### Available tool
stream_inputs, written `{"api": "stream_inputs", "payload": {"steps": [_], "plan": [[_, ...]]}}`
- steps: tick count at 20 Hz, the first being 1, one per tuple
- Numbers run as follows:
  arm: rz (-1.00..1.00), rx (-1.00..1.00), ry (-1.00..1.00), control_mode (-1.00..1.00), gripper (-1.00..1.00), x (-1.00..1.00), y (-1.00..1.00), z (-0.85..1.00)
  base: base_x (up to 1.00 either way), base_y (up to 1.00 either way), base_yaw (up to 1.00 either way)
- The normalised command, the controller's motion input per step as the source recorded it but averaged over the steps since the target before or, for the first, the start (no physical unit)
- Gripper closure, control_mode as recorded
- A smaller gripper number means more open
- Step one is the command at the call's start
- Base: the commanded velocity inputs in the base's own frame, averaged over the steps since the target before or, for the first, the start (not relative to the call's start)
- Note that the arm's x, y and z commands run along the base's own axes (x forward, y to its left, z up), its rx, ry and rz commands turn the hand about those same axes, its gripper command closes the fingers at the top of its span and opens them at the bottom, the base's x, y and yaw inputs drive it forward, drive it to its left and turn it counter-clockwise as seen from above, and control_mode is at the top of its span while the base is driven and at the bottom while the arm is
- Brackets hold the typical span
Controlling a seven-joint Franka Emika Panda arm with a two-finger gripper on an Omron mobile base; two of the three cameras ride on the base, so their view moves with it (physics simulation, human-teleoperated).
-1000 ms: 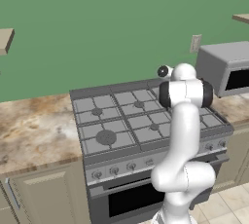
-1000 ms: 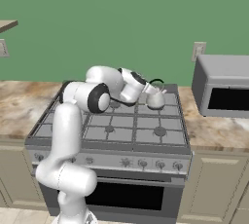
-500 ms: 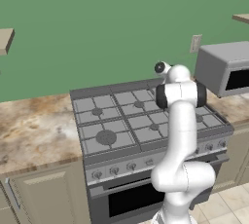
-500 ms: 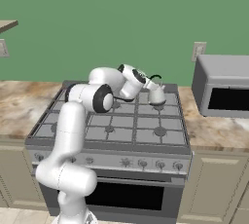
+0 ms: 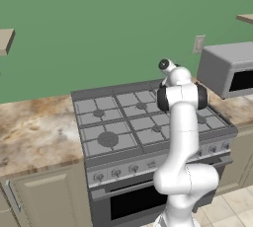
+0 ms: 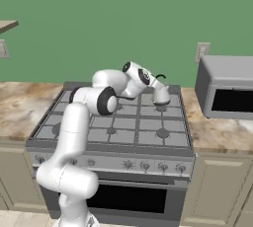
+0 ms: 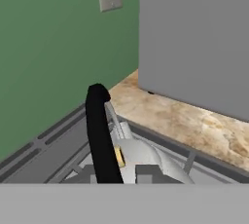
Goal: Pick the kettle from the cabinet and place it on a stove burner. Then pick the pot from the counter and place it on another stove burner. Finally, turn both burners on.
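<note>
Your tool (image 6: 159, 84) sat right over the kettle (image 6: 161, 94), at its black arched handle (image 7: 99, 135). The jaws were still holding that handle, the fingertips low in the hand view. The kettle hung tilted just above the back right burner (image 6: 162, 107) of the range (image 6: 123, 144), close to the green wall (image 6: 99, 28) and the marbled table (image 7: 185, 116) beside the microwave (image 6: 227, 93).

The risk lay in the withdrawal, once the kettle was set down. If a finger still hooked the thin handle when you lifted, the light kettle would have tipped or dragged off the grate. A sideways exit could have knocked it towards the range's edge. The arm was folded tightly near the wall, so a careless swing could have clipped the kettle's dome. A straight rise, jaws clearly apart, looked safest before going for the pot.
</note>
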Motion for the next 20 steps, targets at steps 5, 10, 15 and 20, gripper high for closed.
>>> {"api": "stream_inputs", "payload": {"steps": [5,10,15,20], "plan": [[0.00,0.04,0.00,-1.00,-1.00,0.00,-0.18,-0.13,0.00,0.00,0.00],[0.00,0.04,0.00,-1.00,-1.00,-0.01,-0.12,-0.15,0.00,0.00,0.00],[-0.01,0.02,0.00,-1.00,-1.00,-0.05,-0.03,-0.17,0.00,0.00,0.00],[-0.01,0.00,0.02,-1.00,-1.00,-0.24,0.00,-0.38,0.00,0.00,0.00]]}}
